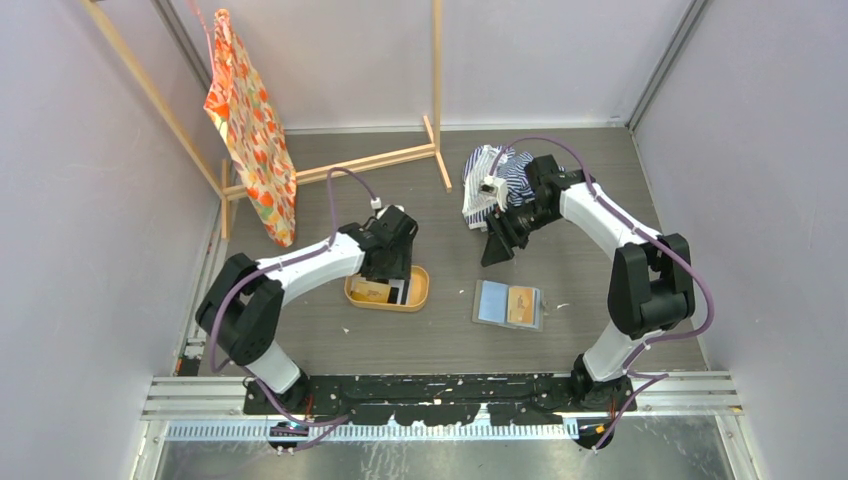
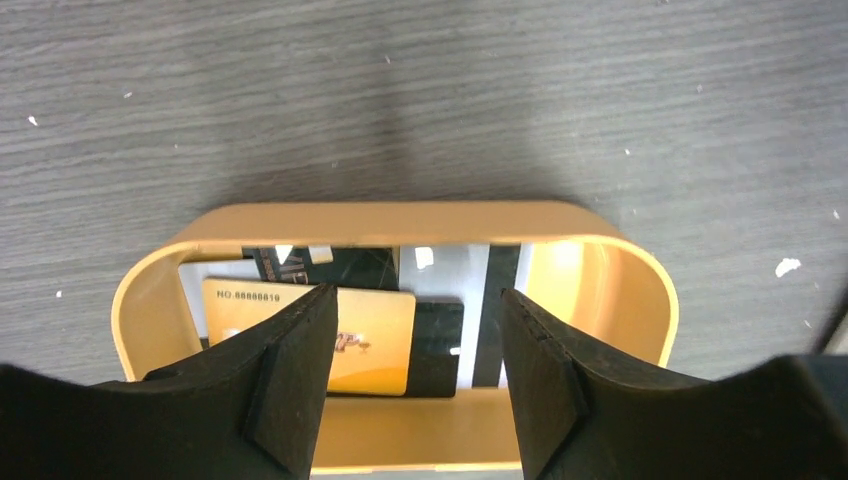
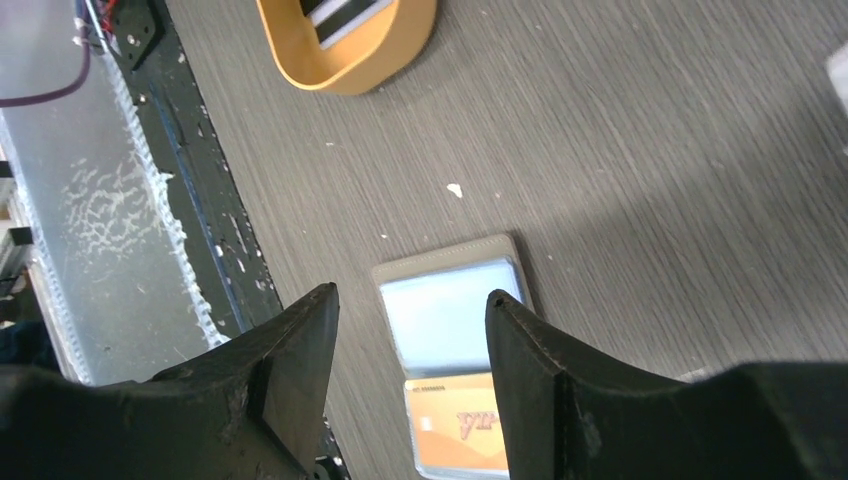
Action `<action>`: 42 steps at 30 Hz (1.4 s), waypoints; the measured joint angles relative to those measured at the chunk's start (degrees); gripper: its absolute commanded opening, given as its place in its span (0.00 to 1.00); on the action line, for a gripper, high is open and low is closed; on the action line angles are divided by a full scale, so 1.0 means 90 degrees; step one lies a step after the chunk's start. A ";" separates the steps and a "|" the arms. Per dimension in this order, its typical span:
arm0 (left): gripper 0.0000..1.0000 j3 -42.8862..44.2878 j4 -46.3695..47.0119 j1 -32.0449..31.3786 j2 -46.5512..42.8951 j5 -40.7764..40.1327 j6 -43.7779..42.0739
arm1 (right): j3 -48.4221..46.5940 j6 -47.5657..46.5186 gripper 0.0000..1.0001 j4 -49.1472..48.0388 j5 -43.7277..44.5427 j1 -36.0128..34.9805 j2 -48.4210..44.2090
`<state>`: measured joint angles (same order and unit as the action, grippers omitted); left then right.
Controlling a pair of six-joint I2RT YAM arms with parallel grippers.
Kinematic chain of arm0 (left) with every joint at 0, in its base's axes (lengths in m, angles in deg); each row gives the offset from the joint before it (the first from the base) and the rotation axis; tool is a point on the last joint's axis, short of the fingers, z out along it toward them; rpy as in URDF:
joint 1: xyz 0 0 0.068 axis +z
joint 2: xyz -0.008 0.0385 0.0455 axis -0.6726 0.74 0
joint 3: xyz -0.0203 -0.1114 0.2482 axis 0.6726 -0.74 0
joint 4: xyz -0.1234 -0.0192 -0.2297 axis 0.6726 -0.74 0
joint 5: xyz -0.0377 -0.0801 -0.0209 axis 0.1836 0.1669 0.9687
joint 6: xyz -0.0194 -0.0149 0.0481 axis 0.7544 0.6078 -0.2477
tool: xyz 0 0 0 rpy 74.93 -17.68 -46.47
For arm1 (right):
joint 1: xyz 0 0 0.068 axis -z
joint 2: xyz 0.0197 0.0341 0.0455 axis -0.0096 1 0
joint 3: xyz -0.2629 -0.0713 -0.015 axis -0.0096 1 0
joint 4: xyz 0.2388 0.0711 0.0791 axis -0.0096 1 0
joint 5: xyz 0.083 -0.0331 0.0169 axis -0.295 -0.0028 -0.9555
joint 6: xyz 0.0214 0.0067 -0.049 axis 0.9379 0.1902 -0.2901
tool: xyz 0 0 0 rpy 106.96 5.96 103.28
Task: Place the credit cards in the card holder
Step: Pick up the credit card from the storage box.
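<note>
One orange card [image 1: 521, 305] already sits in the open card holder [image 1: 495, 303] on the worktop [image 1: 440, 345]; I judge the step in hand to be fetching the next.

Top view: my left pincer [image 1: 385, 278] hangs over the oval tray [image 1: 422, 298].

Left wrist: jaws parted, empty, straddling the stacked credit cards [image 2: 375, 340]. Next I must lower and pinch one card's edge.

Right wrist: right pincer [image 3: 410, 297] gaping, empty, above the card holder [image 3: 450, 310].

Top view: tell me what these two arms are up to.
The left gripper is open, poised over the orange tray where loose credit cards lie. The card holder lies open on the table with one orange card in it. The right gripper hangs open and empty nearby.
</note>
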<state>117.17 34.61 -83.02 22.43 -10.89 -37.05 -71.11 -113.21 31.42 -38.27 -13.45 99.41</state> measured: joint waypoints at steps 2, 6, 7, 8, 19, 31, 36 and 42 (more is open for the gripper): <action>0.66 -0.0085 -0.0024 0.0032 -0.0214 0.0153 -0.0085 | 0.0007 0.0177 0.58 -0.0119 -0.0044 -0.0151 0.0000; 0.69 -0.0374 -0.0036 0.0053 -0.1107 0.0345 -0.0165 | -0.0044 0.0704 0.57 -0.0459 -0.0090 -0.0840 0.0046; 0.71 -0.0486 -0.0017 0.0073 -0.1433 0.0415 -0.0146 | -0.0158 0.0857 0.57 -0.0486 -0.0034 -0.1083 0.0138; 0.72 -0.0663 0.0041 0.0109 -0.1824 0.0488 -0.0100 | -0.0321 0.0981 0.57 -0.0522 0.0010 -0.1326 0.0284; 0.71 -0.2883 -0.0219 0.0758 -0.5690 0.0838 0.1887 | -0.3004 0.2208 0.57 -0.0695 0.0372 -0.3092 0.2368; 0.65 -0.4182 -0.0277 0.1188 -0.6611 0.0716 0.3385 | -0.3036 0.3781 0.58 -0.1333 0.1583 -0.3934 0.2975; 0.62 -0.4182 0.0223 0.1375 -0.5935 0.0763 0.3385 | -0.3084 0.4119 0.59 -0.1464 0.2084 -0.4051 0.3359; 0.53 -0.4182 0.0792 0.1724 -0.5115 0.0886 0.3310 | -0.3145 0.4325 0.59 -0.1588 0.2594 -0.4063 0.3497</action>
<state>79.53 41.74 -67.50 -23.61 -2.92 -7.26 -99.41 -74.28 17.13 -14.92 -50.02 130.88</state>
